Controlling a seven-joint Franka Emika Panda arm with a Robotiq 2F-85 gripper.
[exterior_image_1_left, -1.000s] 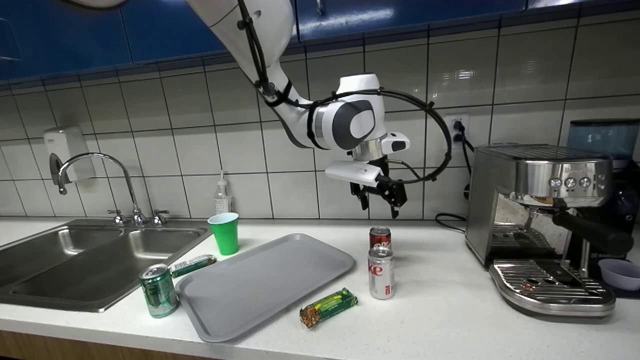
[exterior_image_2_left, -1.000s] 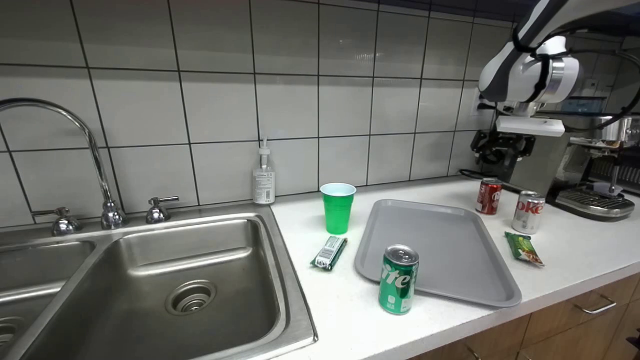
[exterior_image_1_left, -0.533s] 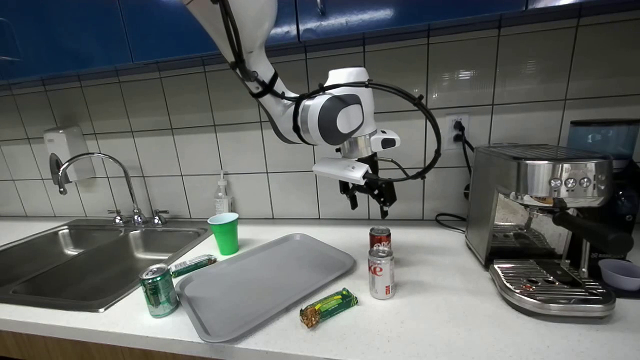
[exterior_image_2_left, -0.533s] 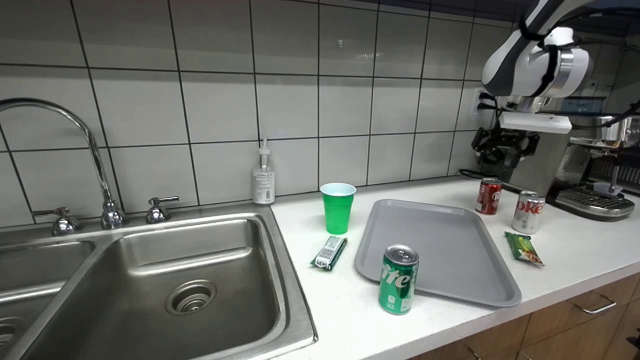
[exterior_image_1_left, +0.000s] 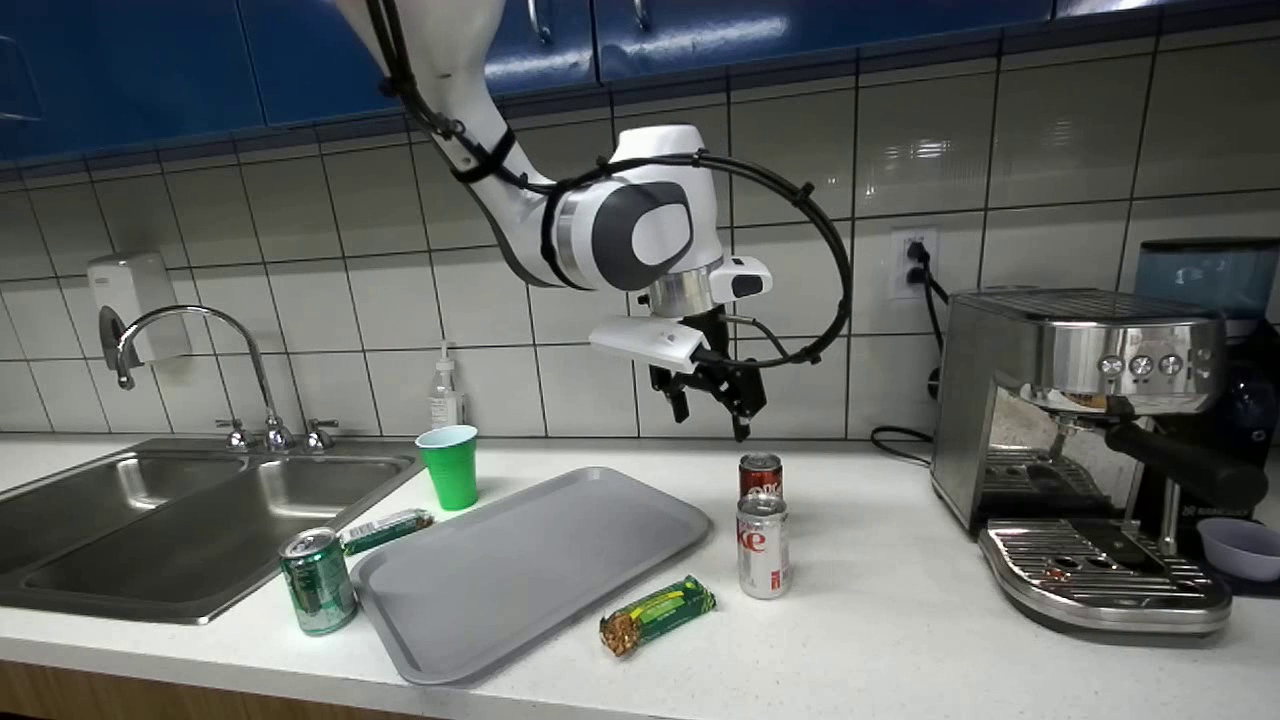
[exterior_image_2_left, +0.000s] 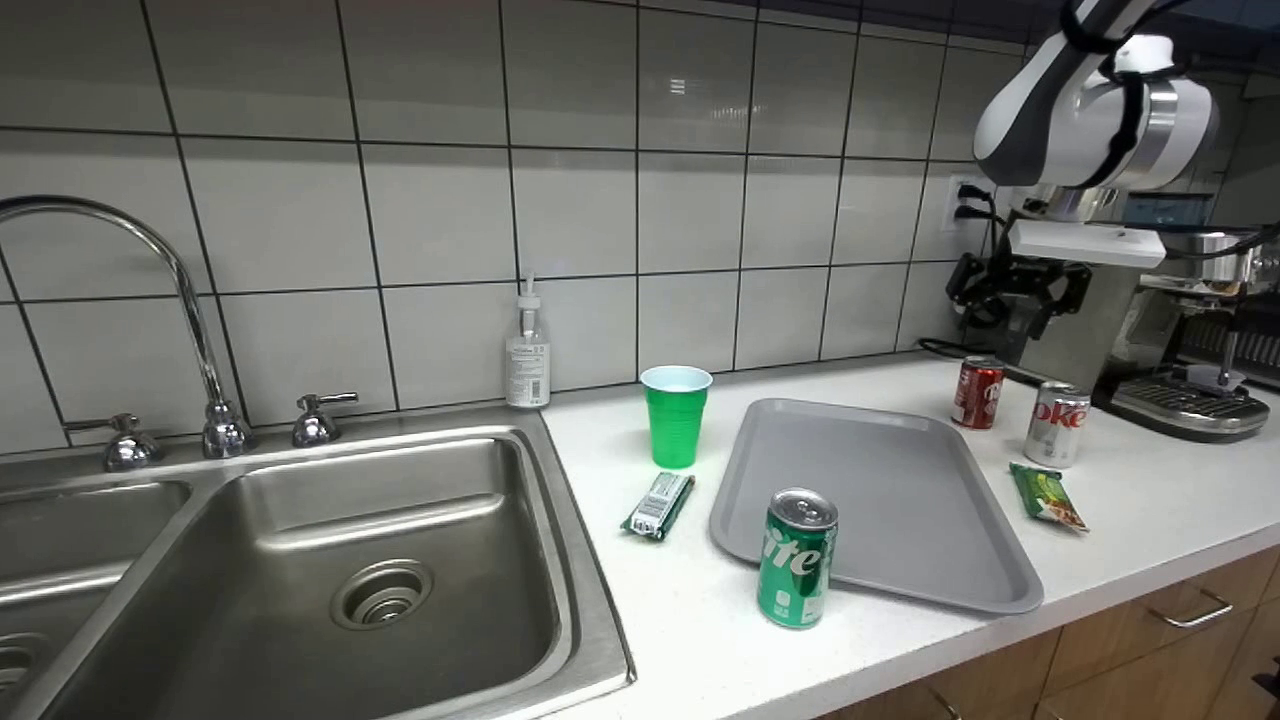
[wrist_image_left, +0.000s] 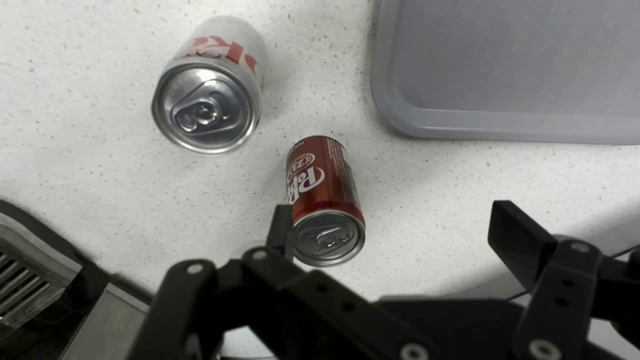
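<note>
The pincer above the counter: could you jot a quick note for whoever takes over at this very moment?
Pincer: open, holding nothing, over the counter, nearest the red can.
Things: red can and silver can stand beside the gray tray. Nearer the sink: green can, green cup, snack bar. Second snack bar lies by the silver can.
Done: pincer is open, near the red can.
Left: no can gripped yet; all three stand off the tray.

In an exterior view, the silver can (exterior_image_1_left: 763, 550) hides from me the lower part of the red can (exterior_image_1_left: 761, 476). My wrist view cuts off the tray (wrist_image_left: 510, 65) at top and right, so I see only one corner.
</note>
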